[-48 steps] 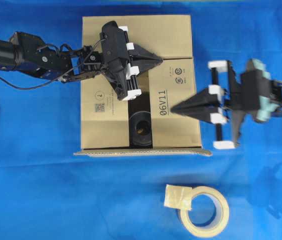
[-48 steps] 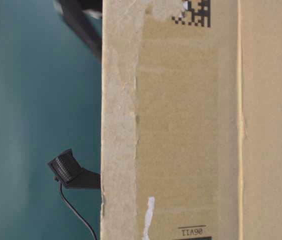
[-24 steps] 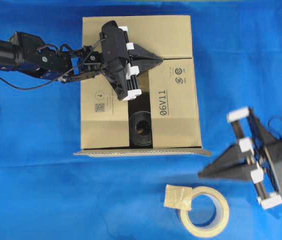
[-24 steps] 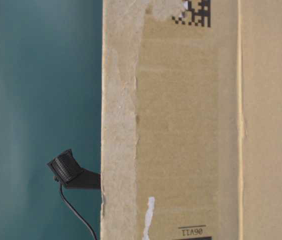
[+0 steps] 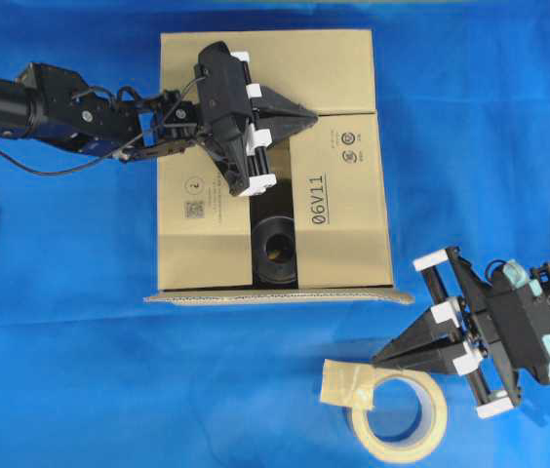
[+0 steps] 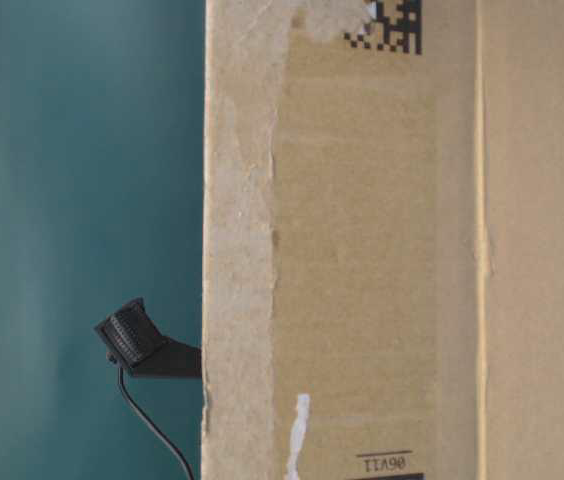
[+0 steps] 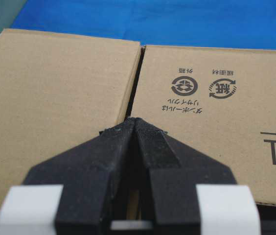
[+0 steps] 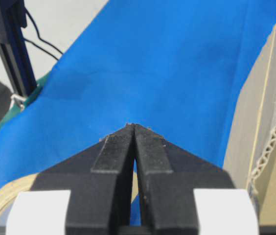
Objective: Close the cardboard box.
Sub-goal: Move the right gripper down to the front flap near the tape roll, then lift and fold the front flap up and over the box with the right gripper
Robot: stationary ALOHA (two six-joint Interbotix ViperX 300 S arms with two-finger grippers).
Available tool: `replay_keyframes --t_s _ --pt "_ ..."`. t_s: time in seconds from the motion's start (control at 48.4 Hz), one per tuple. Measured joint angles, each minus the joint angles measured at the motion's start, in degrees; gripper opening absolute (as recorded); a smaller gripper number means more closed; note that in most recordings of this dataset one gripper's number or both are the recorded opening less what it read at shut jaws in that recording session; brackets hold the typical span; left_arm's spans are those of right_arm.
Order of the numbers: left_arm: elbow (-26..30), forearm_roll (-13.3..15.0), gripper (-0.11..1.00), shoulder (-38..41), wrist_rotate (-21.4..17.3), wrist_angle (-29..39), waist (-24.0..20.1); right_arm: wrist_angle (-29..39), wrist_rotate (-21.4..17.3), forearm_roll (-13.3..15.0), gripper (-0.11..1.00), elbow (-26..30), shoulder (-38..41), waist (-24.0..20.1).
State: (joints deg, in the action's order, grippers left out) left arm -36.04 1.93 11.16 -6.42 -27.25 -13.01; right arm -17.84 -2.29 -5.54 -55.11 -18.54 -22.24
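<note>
The cardboard box (image 5: 338,78) sits mid-table with its far, left and right flaps folded down. Its near flap (image 5: 275,296) shows edge-on from above. A gap between the side flaps shows a dark round object (image 5: 275,249) inside. My left gripper (image 5: 312,115) is shut, tips resting on the seam where the far flap meets the right flap (image 7: 216,112); in the left wrist view the left gripper (image 7: 135,120) holds nothing. My right gripper (image 5: 379,358) is slightly open and empty, off the box's front right corner, just above a tape roll (image 5: 402,414). In the right wrist view the right gripper (image 8: 132,126) hangs over blue cloth.
The tape roll (image 8: 1,205) with a loose tab lies on the blue cloth near the front edge. The box's corrugated flap edge (image 8: 275,112) stands right of the right gripper. The table-level view is filled by cardboard (image 6: 412,250), with a small black camera (image 6: 134,338) beside it.
My right gripper has left the box's right flap and swung toward the front, ending low over the tape roll. The left arm and the flaps have not moved.
</note>
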Motion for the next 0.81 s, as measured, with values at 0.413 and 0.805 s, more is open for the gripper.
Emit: replay_keyframes --t_s 0.413,0.805 --pt "0.00 0.09 0.00 0.09 0.18 0.00 0.44 0.00 0.00 0.00 0.00 -2.72 -4.31 10.99" --pt "-0.18 0.18 0.00 0.18 0.26 0.35 1.05 4.75 0.00 -0.09 0.00 -2.90 -1.93 18.37"
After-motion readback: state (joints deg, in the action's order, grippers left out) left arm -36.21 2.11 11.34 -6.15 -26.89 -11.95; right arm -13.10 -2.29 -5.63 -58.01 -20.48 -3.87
